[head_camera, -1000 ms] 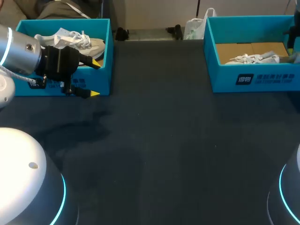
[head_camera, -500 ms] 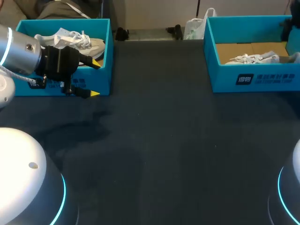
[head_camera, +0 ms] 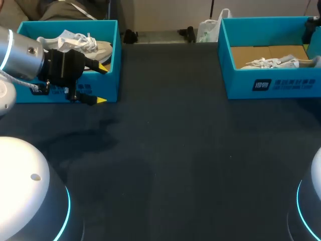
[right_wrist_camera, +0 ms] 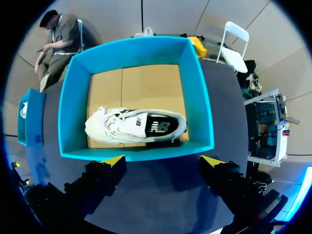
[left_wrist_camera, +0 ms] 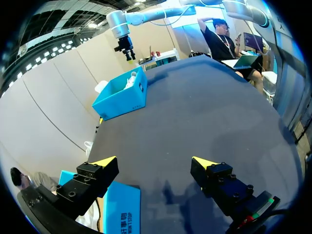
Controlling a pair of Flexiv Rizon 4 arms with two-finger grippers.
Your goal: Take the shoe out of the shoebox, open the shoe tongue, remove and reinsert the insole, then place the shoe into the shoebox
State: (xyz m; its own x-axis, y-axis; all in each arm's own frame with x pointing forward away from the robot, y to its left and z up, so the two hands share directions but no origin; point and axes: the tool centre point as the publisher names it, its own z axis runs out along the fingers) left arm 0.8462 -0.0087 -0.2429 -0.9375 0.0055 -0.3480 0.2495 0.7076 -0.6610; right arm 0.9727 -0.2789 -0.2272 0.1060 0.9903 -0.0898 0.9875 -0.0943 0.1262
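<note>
A white shoe (right_wrist_camera: 136, 126) lies flat on the cardboard floor of the teal shoebox (right_wrist_camera: 201, 105) at the table's right back, also seen as the shoe (head_camera: 273, 63) in the shoebox (head_camera: 271, 85). My right gripper (right_wrist_camera: 163, 161) hangs above that box's near wall, open, with nothing between its fingers. My left gripper (head_camera: 102, 84) stands open at the front right corner of a second teal shoebox (head_camera: 113, 55) on the left, holding nothing. That box holds another white shoe (head_camera: 83, 42). In the left wrist view the left gripper (left_wrist_camera: 153, 162) faces across the table.
The dark table (head_camera: 175, 150) stretches bare between the two boxes. A white plastic bag (head_camera: 208, 30) sits beside the right box's back left corner. My arm bases (head_camera: 25, 191) stand at the near corners.
My right gripper has risen out of the right shoebox and opened wider, leaving the shoe inside. The left arm has not moved.
</note>
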